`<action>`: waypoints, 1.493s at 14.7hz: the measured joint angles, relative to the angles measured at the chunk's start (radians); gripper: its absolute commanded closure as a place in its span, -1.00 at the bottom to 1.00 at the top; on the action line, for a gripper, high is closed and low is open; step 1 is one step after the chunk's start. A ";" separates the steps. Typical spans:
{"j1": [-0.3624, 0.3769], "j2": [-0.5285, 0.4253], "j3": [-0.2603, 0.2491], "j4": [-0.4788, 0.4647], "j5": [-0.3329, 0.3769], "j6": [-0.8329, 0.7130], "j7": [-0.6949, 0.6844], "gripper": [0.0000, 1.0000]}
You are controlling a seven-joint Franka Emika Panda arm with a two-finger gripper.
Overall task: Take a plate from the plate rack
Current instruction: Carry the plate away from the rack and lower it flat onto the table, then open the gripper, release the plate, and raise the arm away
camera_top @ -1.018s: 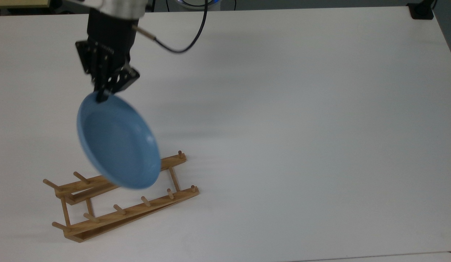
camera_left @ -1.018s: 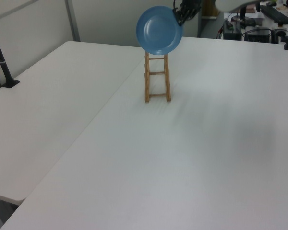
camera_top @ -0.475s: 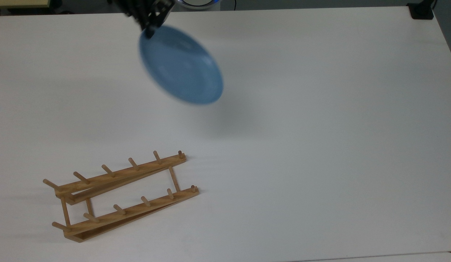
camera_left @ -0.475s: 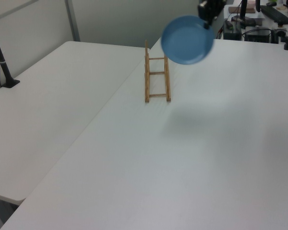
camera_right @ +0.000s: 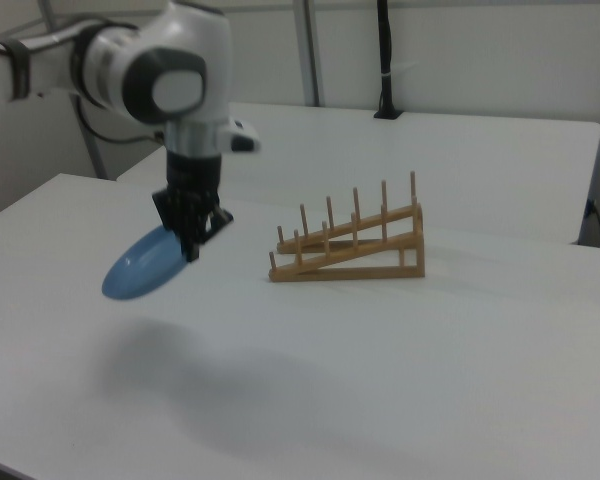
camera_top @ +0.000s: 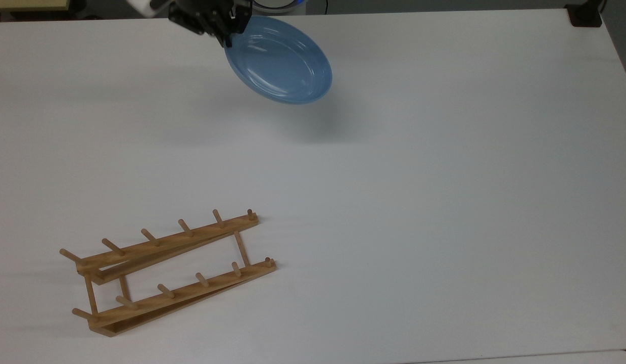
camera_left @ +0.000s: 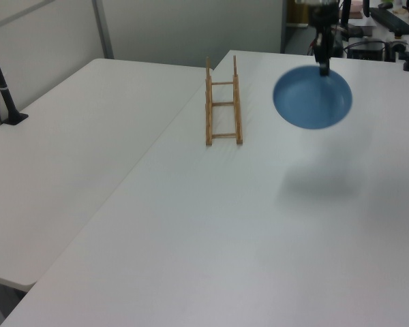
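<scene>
Spanning every view, a white table (camera_top: 444, 202) carries the scene as a Franka arm (camera_right: 160, 75) swings its load away from the rack (camera_top: 166, 268), which now stands empty, all its pegs bare. The plate (camera_top: 280, 60), light blue, hangs in the air well apart from the rack, tilted with its hollow face showing in the top view and its shadow falling on the table below. One second ago it hung directly over the rails, half a second ago it was already clear of them; it has since travelled further toward the top view's upper edge and, in the left view, to the right of the rack (camera_left: 223, 102). The gripper (camera_top: 227, 35) pinches the plate (camera_left: 312, 97) by its rim, fingers clamped on the edge nearest the arm; the right view shows the plate (camera_right: 145, 265) slanting down from that grip (camera_right: 192, 245). Judged from this, the pick itself is done, and only setting the plate down, or holding it, remains.
</scene>
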 measured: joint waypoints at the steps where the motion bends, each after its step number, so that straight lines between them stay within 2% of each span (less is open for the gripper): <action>1: -0.016 0.005 -0.001 -0.030 0.013 0.015 -0.038 1.00; 4: -0.035 0.016 -0.001 -0.110 0.020 0.082 -0.097 1.00; 8: -0.046 0.031 -0.001 -0.197 0.020 0.199 -0.111 1.00; 12: -0.058 0.083 -0.002 -0.229 0.012 0.271 -0.117 0.98; 14: -0.058 0.118 -0.002 -0.229 -0.005 0.294 -0.117 0.90; 15: -0.058 0.135 -0.002 -0.229 -0.014 0.304 -0.117 0.79; 16: -0.058 0.151 -0.002 -0.229 -0.020 0.314 -0.117 0.39; 17: -0.058 0.164 -0.001 -0.229 -0.023 0.321 -0.117 -0.22; 19: -0.058 0.180 -0.001 -0.228 -0.027 0.328 -0.117 -0.59; 22: -0.058 0.182 -0.001 -0.218 -0.028 0.328 -0.113 -1.00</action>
